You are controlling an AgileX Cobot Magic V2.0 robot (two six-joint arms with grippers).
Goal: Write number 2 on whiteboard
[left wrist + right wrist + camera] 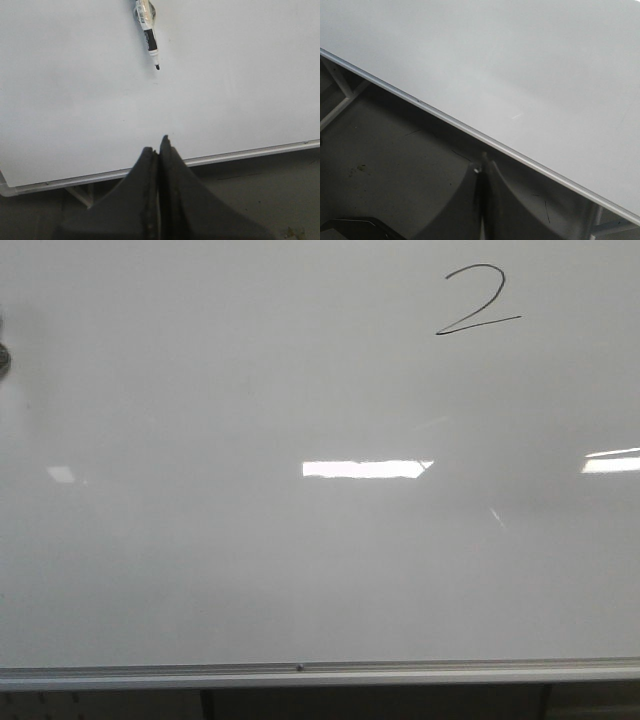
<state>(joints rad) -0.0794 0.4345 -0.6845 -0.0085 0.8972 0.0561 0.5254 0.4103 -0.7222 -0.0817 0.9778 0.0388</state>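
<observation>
The whiteboard (pixel 250 540) is seen filling the front view. The number 2 (pixel 477 302) is written in black at its upper right, its long base stroke slanted upward to the right. An uncapped marker (pixel 148 34), its label unreadable, is seen against the board. The left gripper (pixel 159 150) and right gripper (pixel 481 167) are pressed together, empty.
</observation>
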